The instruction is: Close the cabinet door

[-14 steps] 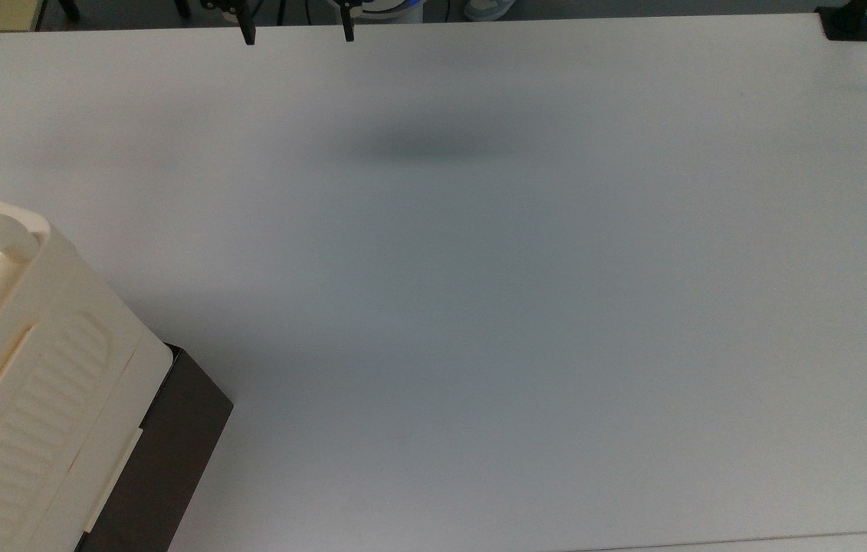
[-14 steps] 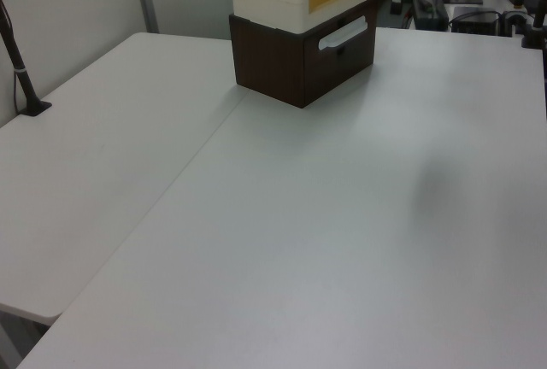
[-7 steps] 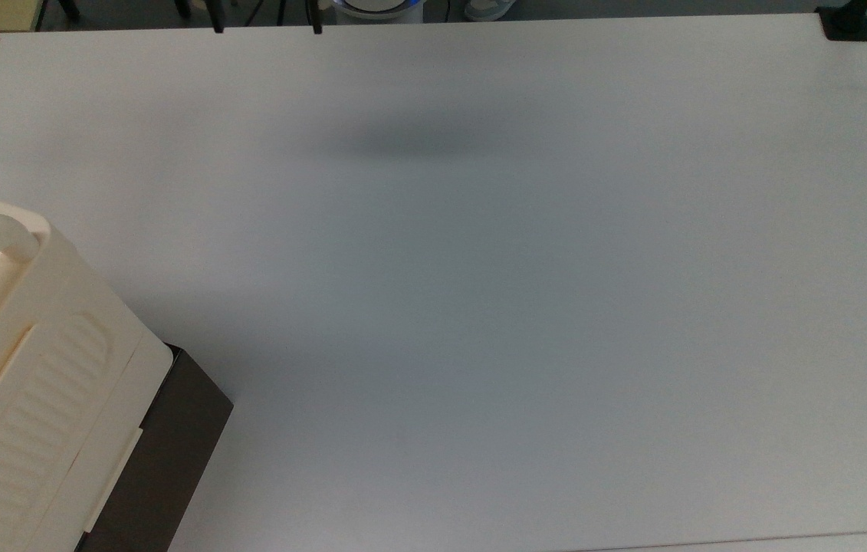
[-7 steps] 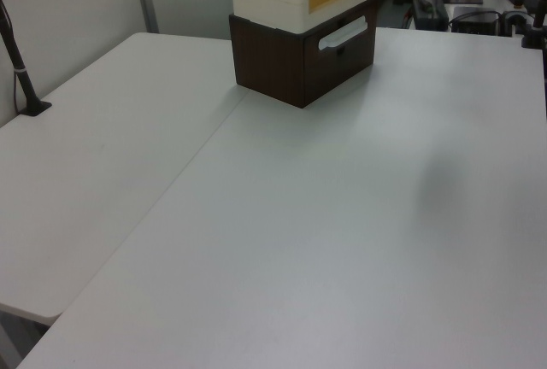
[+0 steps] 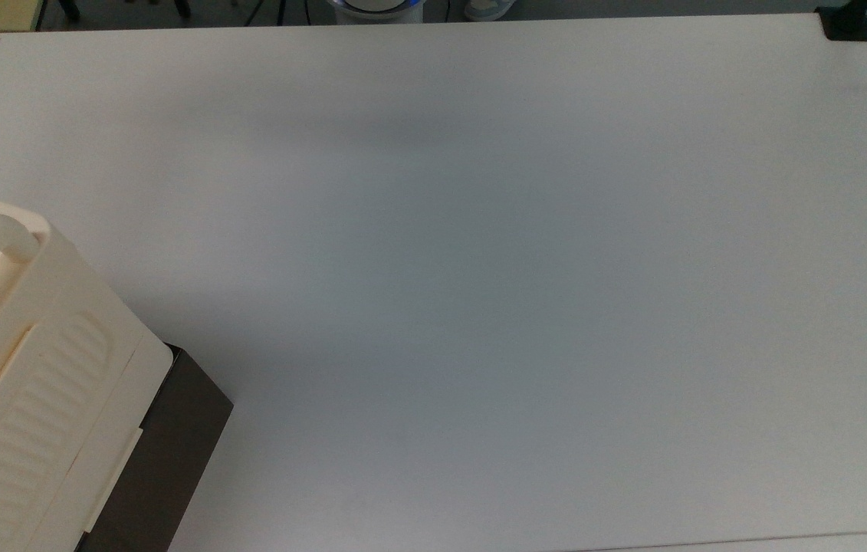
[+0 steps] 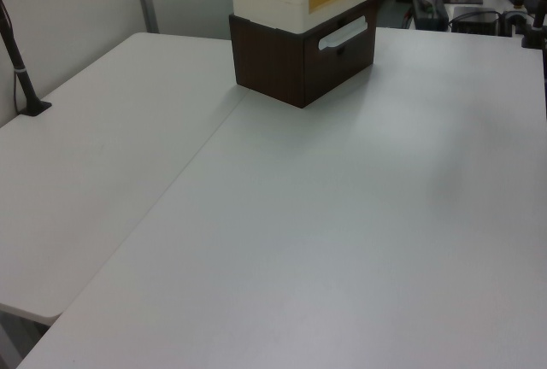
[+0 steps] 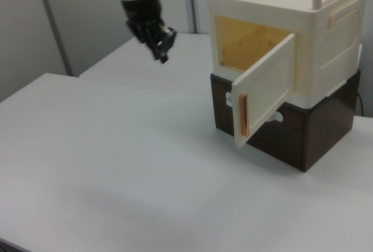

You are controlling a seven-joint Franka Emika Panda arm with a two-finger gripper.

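Hand of mine hangs above the counter, well apart from the cabinet door (ajar), fingers narrow, nothing held, ready to push.

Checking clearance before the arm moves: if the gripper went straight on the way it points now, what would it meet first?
In the right view the black two-finger gripper points down, tilted toward the right view's right. It would likely meet the bare white table first, short of the open cream cabinet door; depth is unclear.
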